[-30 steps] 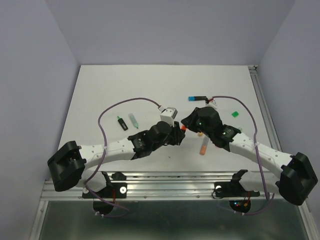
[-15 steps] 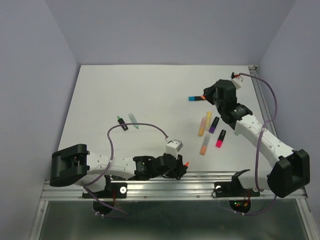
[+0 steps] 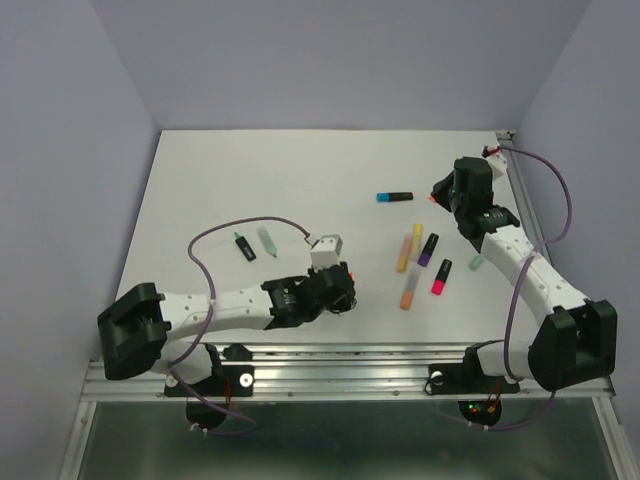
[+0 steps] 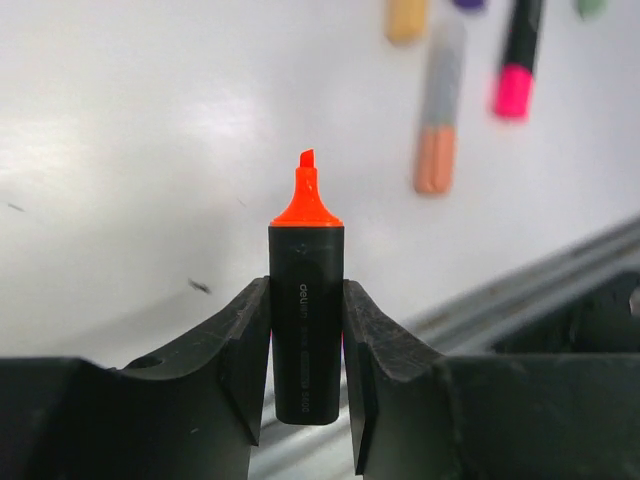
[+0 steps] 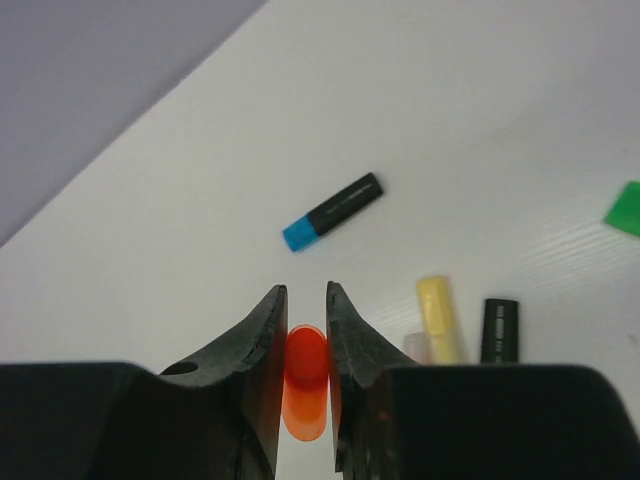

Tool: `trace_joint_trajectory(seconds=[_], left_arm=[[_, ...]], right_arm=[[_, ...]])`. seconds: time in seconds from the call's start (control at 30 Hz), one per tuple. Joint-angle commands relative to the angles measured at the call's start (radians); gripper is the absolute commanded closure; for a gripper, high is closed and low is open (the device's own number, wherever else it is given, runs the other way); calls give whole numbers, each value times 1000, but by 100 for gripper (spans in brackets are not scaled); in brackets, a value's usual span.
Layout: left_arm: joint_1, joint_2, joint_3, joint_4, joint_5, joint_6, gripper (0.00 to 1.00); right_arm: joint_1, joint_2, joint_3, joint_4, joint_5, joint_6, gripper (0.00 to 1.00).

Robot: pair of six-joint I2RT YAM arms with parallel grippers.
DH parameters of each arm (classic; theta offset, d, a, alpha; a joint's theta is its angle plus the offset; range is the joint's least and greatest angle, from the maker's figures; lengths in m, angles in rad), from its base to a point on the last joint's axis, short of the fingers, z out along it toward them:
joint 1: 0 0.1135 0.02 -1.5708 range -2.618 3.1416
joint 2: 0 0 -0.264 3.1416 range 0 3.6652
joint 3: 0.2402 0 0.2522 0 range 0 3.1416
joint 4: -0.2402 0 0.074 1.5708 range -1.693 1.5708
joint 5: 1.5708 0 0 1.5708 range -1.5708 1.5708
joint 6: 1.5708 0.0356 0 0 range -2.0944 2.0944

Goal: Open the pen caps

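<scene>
Left gripper (image 4: pixel 305 292): clamped on the black barrel of a highlighter (image 4: pixel 306 350), low over the near part of the table (image 3: pixel 250 170).
Highlighter tip (image 4: pixel 306 195): bare and orange with no cap on it, pointing away from the left wrist camera.
Right gripper (image 5: pixel 305 292): pinched tight on the orange cap (image 5: pixel 306 390), held above the far right of the table.
Orange cap: squeezed between the right fingers, well apart from the bare-tipped highlighter in the other arm.
Blue-capped pen (image 3: pixel 394 197): lying flat just left of the right gripper as seen from above, blue end to the left.
Centre group: five pens lie close together between the two arms. They are a pale orange pen (image 3: pixel 404 254), a yellow pen (image 3: pixel 417 234), a purple-capped pen (image 3: pixel 428 250), a pink-capped pen (image 3: pixel 440 277) and a grey pen (image 3: pixel 410 290) with an orange end.
Left pair: a green-ended black pen (image 3: pixel 245 246) and a mint pen (image 3: pixel 266 238) lie near each other, not touching.
Green piece (image 5: pixel 627 208): small, loose on the table at the right edge of the right wrist view.
</scene>
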Motion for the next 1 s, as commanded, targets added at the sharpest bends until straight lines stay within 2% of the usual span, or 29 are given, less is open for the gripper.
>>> trace_joint_trajectory(seconds=[0.0, 0.1, 0.23, 0.33, 0.53, 0.67, 0.83, 0.93, 0.97], left_arm=[[194, -33, 25, -150, -105, 29, 100], [319, -8, 46, -185, -126, 49, 100], [459, 55, 94, -233, -134, 58, 100], [549, 115, 135, -281, -145, 51, 100], [616, 178, 157, -328, -168, 41, 100], [640, 193, 139, -339, -166, 32, 100], [656, 194, 106, -336, -157, 21, 99], [662, 199, 100, -336, -158, 23, 95], [666, 199, 99, -336, -158, 23, 91]], right_arm=[[-117, 17, -59, -118, 20, -49, 99], [-171, 61, -74, -173, 51, -69, 99], [-298, 120, -100, -209, -1, -69, 99], [-344, 173, -122, -233, 14, -73, 99], [-366, 268, -108, -226, -36, -80, 99], [-366, 327, -90, -255, 28, -64, 99], [-366, 380, -68, -273, 43, -63, 93], [-366, 390, -61, -289, 48, -63, 88], [-366, 387, -58, -293, 47, -63, 85]])
